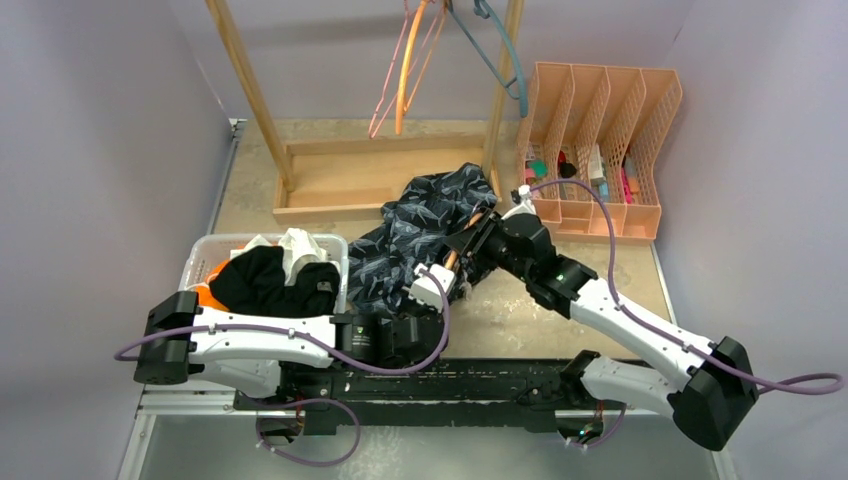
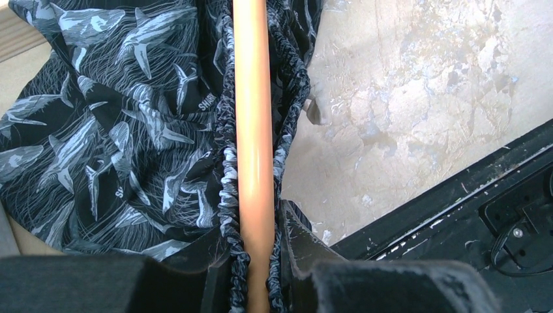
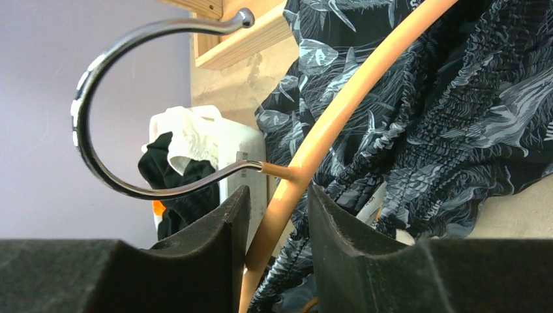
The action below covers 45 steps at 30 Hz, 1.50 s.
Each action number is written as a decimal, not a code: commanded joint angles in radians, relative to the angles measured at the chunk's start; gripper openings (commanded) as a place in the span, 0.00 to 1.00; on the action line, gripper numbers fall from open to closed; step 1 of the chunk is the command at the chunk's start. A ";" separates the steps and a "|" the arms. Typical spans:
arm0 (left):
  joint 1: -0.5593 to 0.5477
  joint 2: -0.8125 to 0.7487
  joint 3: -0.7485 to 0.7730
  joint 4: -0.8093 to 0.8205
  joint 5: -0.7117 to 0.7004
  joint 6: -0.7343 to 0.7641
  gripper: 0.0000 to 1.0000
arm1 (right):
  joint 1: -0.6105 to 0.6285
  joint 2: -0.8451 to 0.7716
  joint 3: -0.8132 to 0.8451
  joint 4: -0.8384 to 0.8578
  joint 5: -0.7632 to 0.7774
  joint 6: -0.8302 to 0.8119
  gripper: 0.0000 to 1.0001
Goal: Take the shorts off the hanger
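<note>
Right, top view: black whale-print shorts [image 1: 410,235] lie on the counter [image 1: 520,310], long axis running near-left to far-right. The left gripper [image 1: 432,285] is at the near end and the right gripper [image 1: 468,250] at the far end, so both arms are equally close. We count four pairs: one whale-print here, plus orange shorts [image 1: 205,295], white shorts [image 1: 295,245] and black shorts [image 1: 265,280] in the bin [image 1: 200,250].

Left wrist: one hanger [image 2: 253,130], its bar running straight away from the jaws with the elastic waistband bunched round it. The jaws are clamped on bar and fabric together.

Right wrist: the jaws stand apart, straddling the hanger's shoulder beside the steel hook [image 3: 98,98], with a gap showing. We judge the waistband must slide off lengthwise along the bar.
</note>
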 commanded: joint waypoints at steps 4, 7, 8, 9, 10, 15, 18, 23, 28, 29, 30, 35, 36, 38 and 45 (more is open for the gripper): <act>-0.001 -0.028 0.030 0.073 -0.048 0.015 0.00 | 0.001 0.012 0.026 0.011 -0.021 -0.013 0.31; -0.001 -0.030 0.036 0.030 -0.078 -0.038 0.03 | 0.001 -0.014 0.008 0.008 -0.002 -0.003 0.11; -0.001 -0.030 0.040 0.020 -0.082 -0.048 0.08 | 0.001 -0.022 0.002 0.010 0.005 0.001 0.08; -0.001 -0.035 0.043 0.012 -0.084 -0.056 0.16 | 0.001 -0.029 -0.005 0.010 0.013 0.002 0.07; -0.001 -0.041 0.047 0.006 -0.083 -0.063 0.24 | 0.002 -0.034 -0.008 0.006 0.022 0.002 0.07; 0.000 -0.112 0.065 -0.024 -0.074 -0.093 0.50 | 0.002 -0.034 -0.010 -0.020 0.049 0.003 0.04; 0.004 -0.175 0.070 -0.040 -0.060 -0.093 0.61 | 0.001 -0.024 -0.009 -0.028 0.052 0.002 0.04; 0.046 -0.220 0.075 -0.058 0.082 -0.077 0.66 | 0.001 -0.001 -0.001 -0.030 0.055 0.003 0.04; 0.136 -0.170 0.053 -0.061 0.218 -0.123 0.66 | 0.001 0.021 0.022 -0.033 0.050 -0.012 0.04; 0.164 -0.158 0.043 -0.060 0.232 -0.166 0.68 | 0.001 0.024 0.027 -0.038 0.050 -0.015 0.04; 0.197 -0.148 0.030 -0.061 0.226 -0.229 0.69 | 0.001 0.026 0.034 -0.042 0.050 -0.017 0.04; 0.347 -0.146 -0.134 0.113 0.438 -0.482 0.69 | 0.001 0.029 0.041 -0.053 0.062 -0.024 0.04; 0.349 -0.150 -0.165 0.156 0.445 -0.531 0.69 | 0.001 0.029 0.040 -0.056 0.063 -0.024 0.04; 0.352 -0.150 -0.222 0.255 0.471 -0.599 0.69 | 0.001 0.028 0.040 -0.058 0.066 -0.023 0.04; 0.356 -0.103 -0.249 0.288 0.510 -0.621 0.69 | 0.001 0.030 0.026 -0.045 0.059 -0.005 0.04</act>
